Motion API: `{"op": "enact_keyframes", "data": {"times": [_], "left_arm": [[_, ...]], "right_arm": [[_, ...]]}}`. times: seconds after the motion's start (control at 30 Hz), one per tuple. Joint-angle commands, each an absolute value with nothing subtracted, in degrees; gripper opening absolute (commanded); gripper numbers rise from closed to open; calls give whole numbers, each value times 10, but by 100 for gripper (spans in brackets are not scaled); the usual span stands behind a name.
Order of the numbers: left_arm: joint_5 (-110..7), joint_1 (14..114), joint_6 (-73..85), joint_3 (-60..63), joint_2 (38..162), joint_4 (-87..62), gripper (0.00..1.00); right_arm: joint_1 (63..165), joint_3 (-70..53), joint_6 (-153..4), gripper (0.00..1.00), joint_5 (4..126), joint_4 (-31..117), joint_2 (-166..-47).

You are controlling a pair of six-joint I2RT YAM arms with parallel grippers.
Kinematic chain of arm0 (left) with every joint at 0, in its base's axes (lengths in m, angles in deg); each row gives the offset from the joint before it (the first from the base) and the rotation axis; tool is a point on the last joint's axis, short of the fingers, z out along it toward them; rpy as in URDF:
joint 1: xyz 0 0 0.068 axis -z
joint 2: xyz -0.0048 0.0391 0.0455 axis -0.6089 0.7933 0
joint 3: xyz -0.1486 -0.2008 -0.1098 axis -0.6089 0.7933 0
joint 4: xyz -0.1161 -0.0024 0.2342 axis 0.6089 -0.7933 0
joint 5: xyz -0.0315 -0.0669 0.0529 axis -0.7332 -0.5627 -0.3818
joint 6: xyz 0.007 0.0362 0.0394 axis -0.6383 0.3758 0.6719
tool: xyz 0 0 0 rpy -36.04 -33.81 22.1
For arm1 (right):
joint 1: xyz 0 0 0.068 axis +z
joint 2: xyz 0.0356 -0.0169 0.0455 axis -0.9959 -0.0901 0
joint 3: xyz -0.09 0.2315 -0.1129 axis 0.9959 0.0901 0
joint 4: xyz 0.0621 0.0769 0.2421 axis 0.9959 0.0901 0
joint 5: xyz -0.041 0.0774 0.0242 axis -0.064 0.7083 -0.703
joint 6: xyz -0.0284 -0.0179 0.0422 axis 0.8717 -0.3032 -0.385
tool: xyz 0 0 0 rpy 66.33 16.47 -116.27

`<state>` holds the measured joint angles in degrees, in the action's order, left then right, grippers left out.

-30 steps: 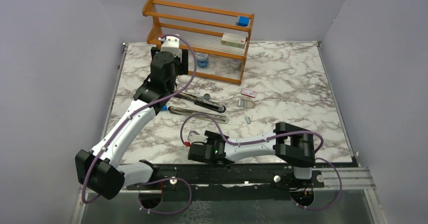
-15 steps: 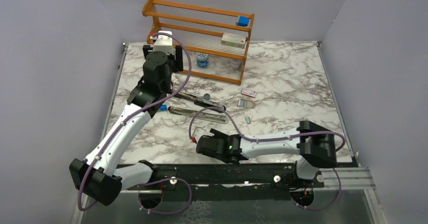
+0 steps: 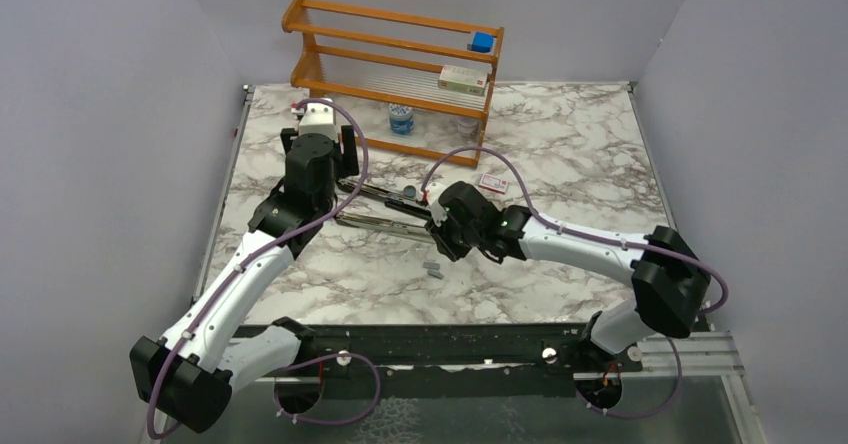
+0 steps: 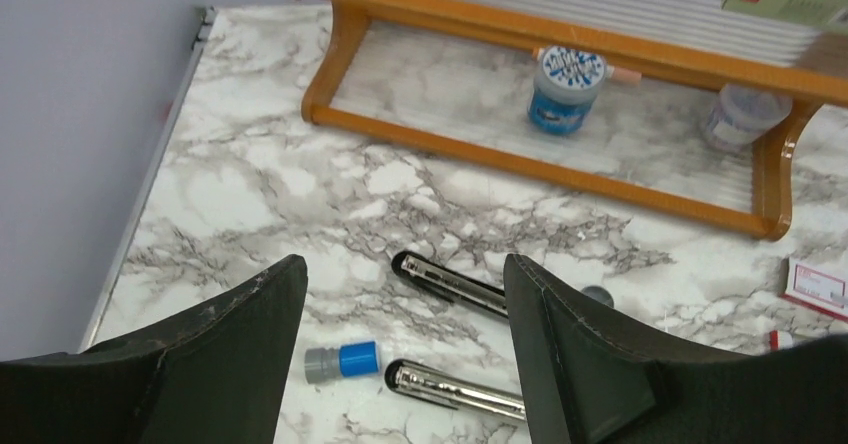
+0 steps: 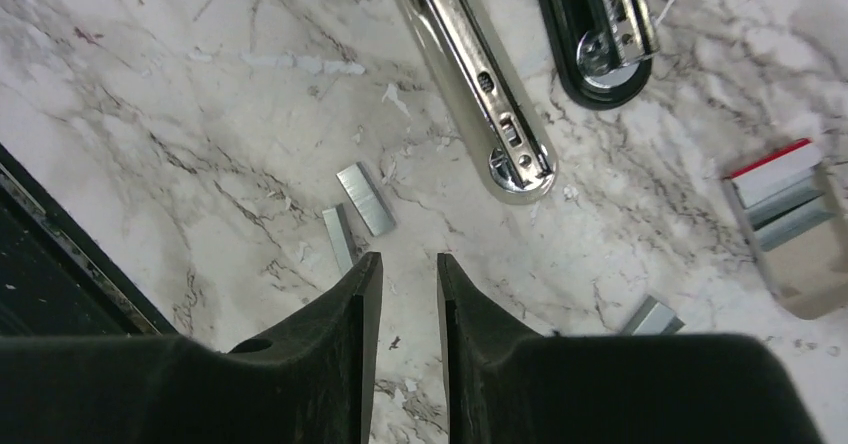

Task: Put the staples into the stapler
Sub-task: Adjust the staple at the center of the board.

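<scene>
Two separate staplers lie side by side on the marble, a black one [image 3: 395, 196] [image 4: 445, 279] and a silver one. My left gripper [image 3: 340, 186] [image 4: 405, 264] hovers open and wide above the staplers' left ends, holding nothing. My right gripper [image 3: 438, 236] [image 5: 408, 259] hangs near the staplers' right ends, its jaws a narrow gap apart with only bare marble between them. Two loose staples [image 5: 365, 197] [image 3: 433, 267] lie just ahead of its fingertips, and another strip [image 5: 652, 316] lies to the right.
A small blue-and-grey cap [image 4: 343, 361] lies left of the silver stapler. A red-and-white box [image 3: 492, 182] and an open box part holding strips [image 5: 790, 224] sit right of the staplers. The orange rack [image 3: 400, 64] at the back holds a blue-lidded jar [image 4: 563, 89].
My right arm swung from the table's front edge up to the staplers' right ends, and its jaws narrowed. My left gripper drew back slightly from the rack, still wide open.
</scene>
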<state>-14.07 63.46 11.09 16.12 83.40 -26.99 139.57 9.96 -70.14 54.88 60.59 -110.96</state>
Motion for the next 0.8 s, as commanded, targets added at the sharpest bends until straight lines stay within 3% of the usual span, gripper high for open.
{"op": "enact_keyframes", "data": {"times": [0.0, 0.43, 0.77], "left_arm": [[-162, 634, 64, 180, 824, -280, 75], [-151, 634, 78, 191, 824, -268, 75], [-150, 634, 80, 192, 827, -262, 75]], "right_arm": [[1374, 101, -678, 27, 612, 625, -1148], [1366, 84, -692, 9, 632, 654, -1217], [1367, 87, -698, 5, 660, 641, -1248]]}}
